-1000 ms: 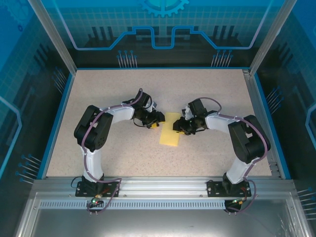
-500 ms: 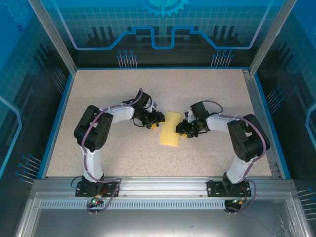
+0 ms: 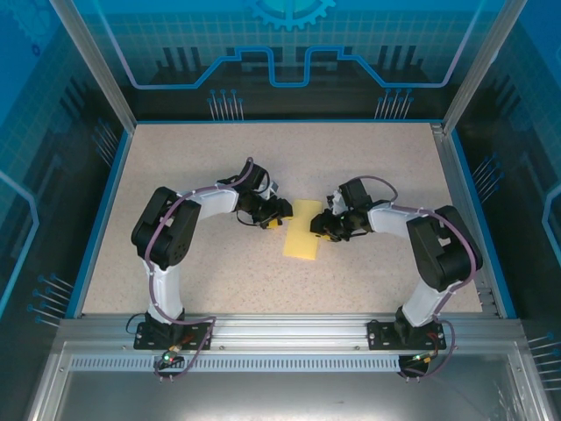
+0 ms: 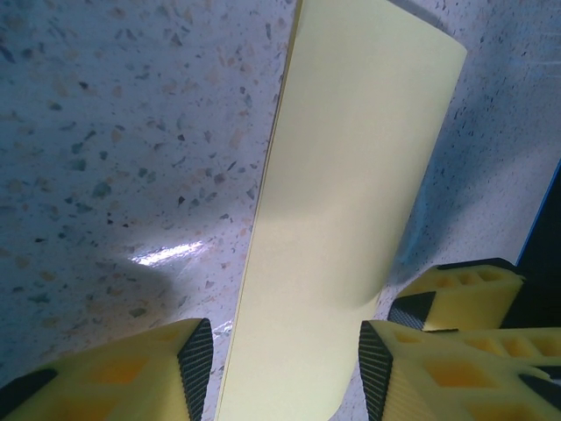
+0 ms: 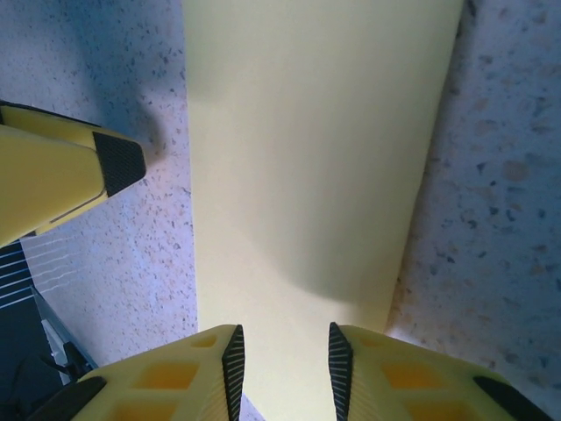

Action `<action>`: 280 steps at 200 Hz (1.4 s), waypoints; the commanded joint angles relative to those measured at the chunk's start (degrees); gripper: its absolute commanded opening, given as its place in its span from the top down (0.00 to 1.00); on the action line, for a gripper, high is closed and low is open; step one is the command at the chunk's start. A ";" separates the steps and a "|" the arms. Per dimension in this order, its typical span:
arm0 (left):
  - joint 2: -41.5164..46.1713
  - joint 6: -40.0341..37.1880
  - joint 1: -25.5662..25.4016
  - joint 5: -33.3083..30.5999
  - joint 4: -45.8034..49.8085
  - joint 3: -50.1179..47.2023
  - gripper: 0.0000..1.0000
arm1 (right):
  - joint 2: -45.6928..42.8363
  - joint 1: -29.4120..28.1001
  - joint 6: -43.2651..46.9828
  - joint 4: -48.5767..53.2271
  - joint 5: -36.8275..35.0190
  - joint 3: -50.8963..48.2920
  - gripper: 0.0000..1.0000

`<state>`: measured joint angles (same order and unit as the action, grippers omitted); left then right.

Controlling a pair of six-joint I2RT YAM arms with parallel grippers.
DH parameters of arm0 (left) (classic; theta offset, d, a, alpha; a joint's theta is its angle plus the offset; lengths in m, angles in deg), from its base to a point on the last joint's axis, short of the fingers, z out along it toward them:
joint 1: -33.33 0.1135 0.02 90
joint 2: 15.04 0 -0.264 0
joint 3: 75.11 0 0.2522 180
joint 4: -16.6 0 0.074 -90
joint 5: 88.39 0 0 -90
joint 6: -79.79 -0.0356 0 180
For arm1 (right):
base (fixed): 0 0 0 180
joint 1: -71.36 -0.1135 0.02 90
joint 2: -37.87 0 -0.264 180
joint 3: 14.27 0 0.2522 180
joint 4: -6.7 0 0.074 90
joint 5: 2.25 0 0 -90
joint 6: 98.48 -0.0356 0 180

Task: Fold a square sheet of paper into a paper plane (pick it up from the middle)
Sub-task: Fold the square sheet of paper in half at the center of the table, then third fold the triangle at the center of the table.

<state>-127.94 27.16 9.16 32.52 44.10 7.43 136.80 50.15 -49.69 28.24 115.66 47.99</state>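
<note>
The square sheet of paper lies on the speckled table as a pale-yellow strip, doubled over, with one long edge curled up. My left gripper is at its upper left edge, open, and the strip runs through the gap between its fingers. From the right side my right gripper is low over the paper, open with a narrower gap. Each wrist view shows the other gripper's yellow fingers beside the strip. The paper plane is not yet folded.
The speckled tabletop is bordered by a blue rim and metal frame posts. Both arm bases sit on the near rail.
The right gripper shifted slightly along the paper's right edge and back. The left arm and the paper have not visibly moved.
</note>
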 commanded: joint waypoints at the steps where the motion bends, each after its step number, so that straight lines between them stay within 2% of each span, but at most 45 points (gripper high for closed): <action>1: 0.84 -1.02 -0.22 0.36 1.63 1.23 0.49 | 2.53 -0.45 0.03 0.94 -0.32 0.93 0.66; 48: 0.95 -1.38 -0.26 0.37 2.24 1.28 0.49 | 3.20 0.43 1.84 2.20 -2.74 -1.45 0.67; 101: 1.52 -0.69 -0.62 2.30 3.87 1.59 0.49 | 3.82 1.89 0.74 -2.16 0.23 -3.99 0.67; 144: 8.11 3.44 -1.06 2.93 5.58 -4.46 0.51 | 2.90 1.92 1.72 -0.05 -1.09 -3.97 0.67; 171: 10.50 9.90 -1.59 7.69 -1.41 -10.63 0.51 | 2.38 1.97 2.19 0.75 -1.53 -4.02 0.67; 188: 10.07 12.00 -2.57 8.52 -2.85 -12.09 0.52 | 2.38 1.96 2.29 0.84 -1.64 -4.02 0.67; 257: 7.61 14.49 -4.02 7.16 -3.69 -13.24 0.55 | 2.14 1.96 2.19 0.68 -2.04 -4.59 0.67; 280: 8.56 14.23 -4.03 4.74 -2.77 -14.71 0.53 | 2.05 1.97 2.12 0.58 -2.06 -4.78 0.67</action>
<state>-119.35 39.37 5.51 38.45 39.88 -5.60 138.37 51.55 -48.56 24.61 117.95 45.54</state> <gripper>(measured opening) 0.459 0.331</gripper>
